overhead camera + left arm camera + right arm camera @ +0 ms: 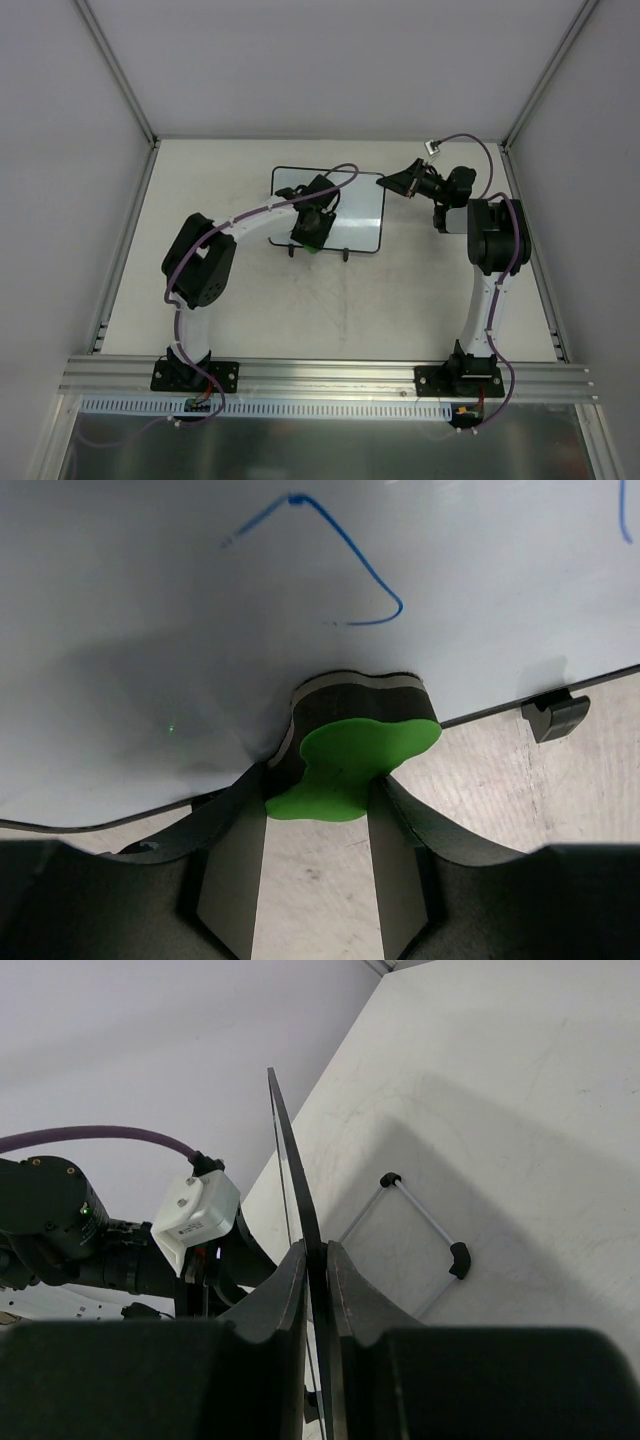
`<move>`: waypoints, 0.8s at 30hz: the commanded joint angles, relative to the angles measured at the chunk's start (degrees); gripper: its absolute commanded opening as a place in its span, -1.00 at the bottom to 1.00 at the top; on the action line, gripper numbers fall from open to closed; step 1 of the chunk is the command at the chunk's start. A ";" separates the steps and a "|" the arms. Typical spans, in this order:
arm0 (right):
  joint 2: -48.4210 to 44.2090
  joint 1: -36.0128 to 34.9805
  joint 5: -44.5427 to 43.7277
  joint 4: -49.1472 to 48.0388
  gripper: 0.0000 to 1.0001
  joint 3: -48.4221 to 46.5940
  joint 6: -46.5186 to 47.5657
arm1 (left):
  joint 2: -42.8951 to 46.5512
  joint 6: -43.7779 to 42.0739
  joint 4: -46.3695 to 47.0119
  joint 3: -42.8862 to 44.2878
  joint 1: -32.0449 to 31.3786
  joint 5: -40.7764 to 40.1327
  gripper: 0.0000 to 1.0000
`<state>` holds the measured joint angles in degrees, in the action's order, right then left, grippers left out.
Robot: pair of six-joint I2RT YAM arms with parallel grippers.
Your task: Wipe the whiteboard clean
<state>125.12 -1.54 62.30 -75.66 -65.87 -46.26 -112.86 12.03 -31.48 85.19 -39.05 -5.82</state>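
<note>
The whiteboard [355, 212] stands tilted at the middle back of the table on two black feet, white with a thin black frame. In the left wrist view its face [140, 630] carries a blue angular scribble [345, 555]. My left gripper [312, 238] [318, 800] is shut on a green eraser block [345, 760] whose dark felt side presses the board's lower edge. My right gripper [392, 184] [315, 1265] is shut on the board's right edge [290, 1160], seen edge-on as a thin black line.
A wire stand leg with black end caps [440, 1230] rests on the table behind the board. One black board foot [555, 718] shows to the right of the eraser. Enclosure walls and aluminium posts [120, 80] bound the table.
</note>
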 commanded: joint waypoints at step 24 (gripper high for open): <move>-0.67 -0.04 1.15 -9.68 -0.99 0.21 -0.76 | -6.14 -2.36 -0.77 19.23 5.12 0.46 -1.00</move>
<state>125.12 -1.54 62.35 -75.66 -65.87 -46.52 -116.84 10.87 -31.35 102.74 -33.71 -6.22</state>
